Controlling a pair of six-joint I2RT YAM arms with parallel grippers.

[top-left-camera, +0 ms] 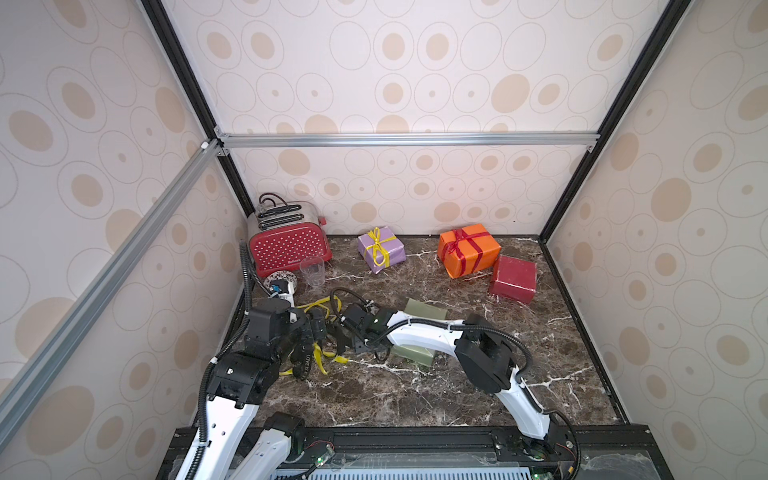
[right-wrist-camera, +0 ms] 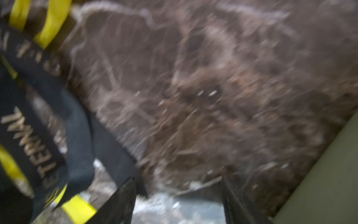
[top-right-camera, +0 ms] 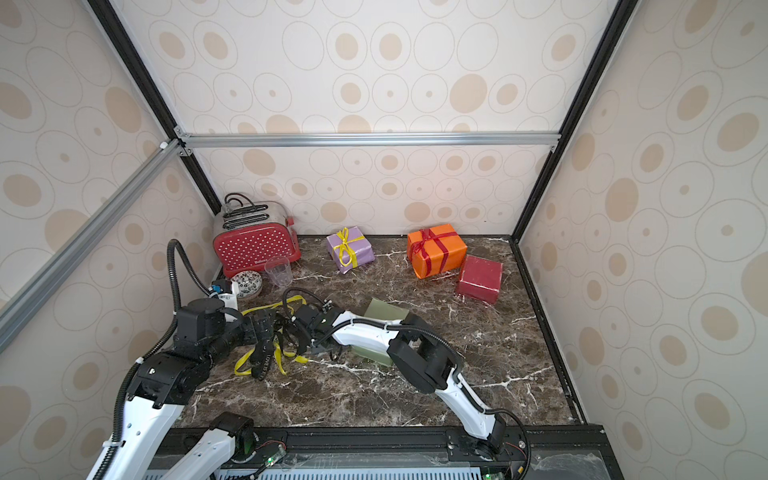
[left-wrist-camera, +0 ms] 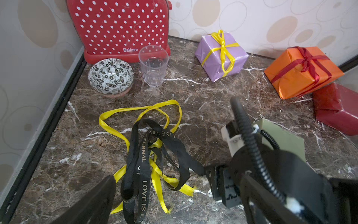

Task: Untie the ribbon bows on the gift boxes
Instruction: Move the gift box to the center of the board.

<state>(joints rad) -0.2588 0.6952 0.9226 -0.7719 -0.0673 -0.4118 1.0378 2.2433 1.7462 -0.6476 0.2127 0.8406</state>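
Two ribbon bows are tied: a yellow bow (left-wrist-camera: 222, 45) on the lilac gift box (top-left-camera: 381, 249) and a red bow (left-wrist-camera: 306, 60) on the orange box (top-left-camera: 469, 249). The dark red box (top-left-camera: 513, 278) beside it is bare. A loose yellow ribbon (left-wrist-camera: 114, 116) and a black lettered ribbon (left-wrist-camera: 143, 155) lie tangled on the marble. My left gripper (left-wrist-camera: 176, 194) hangs open over this heap. My right gripper (right-wrist-camera: 178, 194) is open with only marble between its fingers; the black ribbon's end lies against one finger. The olive green box (top-left-camera: 424, 309) sits partly under my right arm.
A red white-dotted toaster (top-left-camera: 289, 245) stands in the far left corner, with a clear plastic cup (top-left-camera: 312, 271) and a patterned bowl (left-wrist-camera: 110, 75) in front of it. Patterned walls close in the left, back and right sides.
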